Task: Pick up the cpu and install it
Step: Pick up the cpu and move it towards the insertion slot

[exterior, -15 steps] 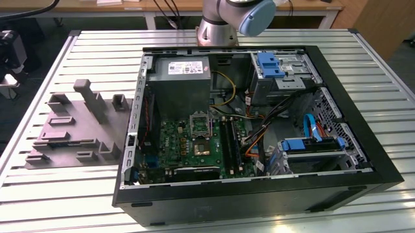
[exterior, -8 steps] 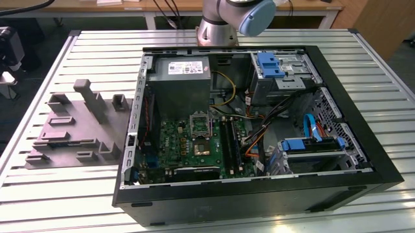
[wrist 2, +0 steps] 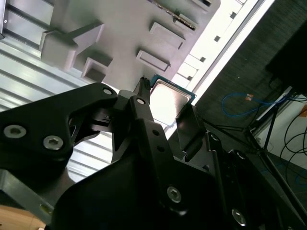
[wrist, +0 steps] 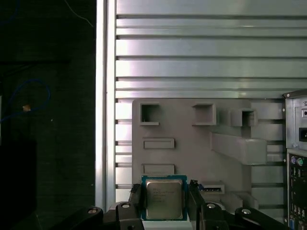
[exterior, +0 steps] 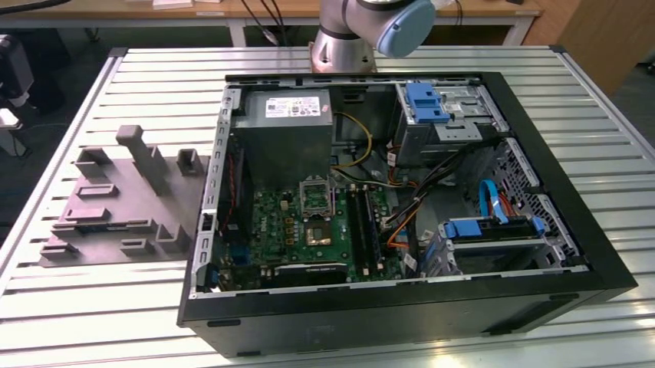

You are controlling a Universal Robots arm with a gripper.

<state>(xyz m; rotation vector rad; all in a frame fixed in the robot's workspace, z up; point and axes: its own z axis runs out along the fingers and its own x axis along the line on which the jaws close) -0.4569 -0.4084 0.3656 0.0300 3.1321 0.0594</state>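
The claw point(wrist: 165, 188) is clamped on the cpu point(wrist: 164, 202), pinching two opposite edges. It holds the chip flat, apparently well above the grey fixture tray point(wrist: 192, 153) on the desk point(wrist: 192, 48). The open computer case point(wrist: 296, 158) lies beside that tray.

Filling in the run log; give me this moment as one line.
gripper: shut on cpu | cpu: held above grey tray | install: not done
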